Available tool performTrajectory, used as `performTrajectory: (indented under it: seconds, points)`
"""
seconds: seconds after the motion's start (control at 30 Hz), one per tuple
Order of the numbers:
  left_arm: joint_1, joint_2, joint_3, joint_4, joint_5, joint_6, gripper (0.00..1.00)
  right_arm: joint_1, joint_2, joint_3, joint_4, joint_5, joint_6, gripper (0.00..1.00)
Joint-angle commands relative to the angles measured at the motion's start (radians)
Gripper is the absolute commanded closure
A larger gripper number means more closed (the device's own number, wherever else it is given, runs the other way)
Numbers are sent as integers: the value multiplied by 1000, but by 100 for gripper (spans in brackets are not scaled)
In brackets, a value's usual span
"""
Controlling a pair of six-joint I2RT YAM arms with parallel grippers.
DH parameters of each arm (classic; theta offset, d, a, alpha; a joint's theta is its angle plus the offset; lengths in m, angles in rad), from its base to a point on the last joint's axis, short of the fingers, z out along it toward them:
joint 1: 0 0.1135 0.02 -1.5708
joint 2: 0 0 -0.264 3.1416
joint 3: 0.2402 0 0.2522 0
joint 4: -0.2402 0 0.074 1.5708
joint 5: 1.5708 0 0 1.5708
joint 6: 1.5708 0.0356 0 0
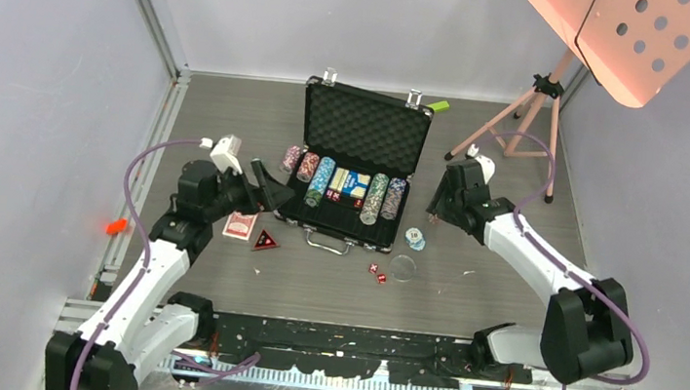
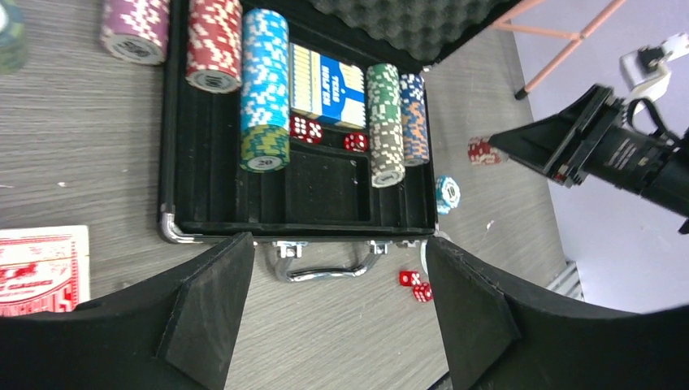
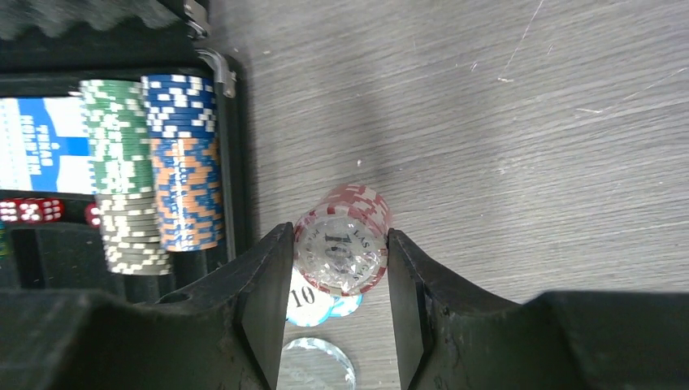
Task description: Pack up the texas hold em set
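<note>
Near the open case's [image 1: 365, 129] left corner the left fingers [image 2: 211, 301] hang spread, empty. Right of the case, the right fingers [image 3: 268, 284] pinch a red chip stack [image 3: 341, 244] above the tabletop [image 1: 311, 284]. Best to squeeze squarely and lift straight so no chips spill.

The blue card box [image 2: 329, 85] says TEXAS HOLD EM. I read 20 on the end of the blue chip stack [image 2: 264, 97] and 10 on a loose pale-blue chip [image 2: 447, 193].
</note>
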Motion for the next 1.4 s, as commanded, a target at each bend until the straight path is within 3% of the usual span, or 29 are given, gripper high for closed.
performTrajectory:
  seconds: [0.0,0.17,0.3,0.4,0.53,0.83,1.0,1.37]
  points:
    - [-72,49,62,94,10,-5,20,-2,-83,79,-46,-19,-12,58]
    - [-264,101,80,183,-120,97,20,-2,-114,148,-87,-241,11,59]
    - [-404,125,43,358,-187,241,19,-2,-107,227,-129,-455,44,61]
    - [-438,163,16,515,-140,331,16,-2,-99,275,-141,-644,69,63]
    - [-440,223,-18,702,69,420,7,-1,-111,285,-88,-854,114,64]
    - [-462,337,50,778,185,529,8,29,-140,304,-100,-971,112,64]
    - [-478,369,79,784,266,560,8,54,-155,301,-104,-948,70,64]
    - [-507,361,80,752,276,653,9,142,-168,295,-81,-814,26,64]
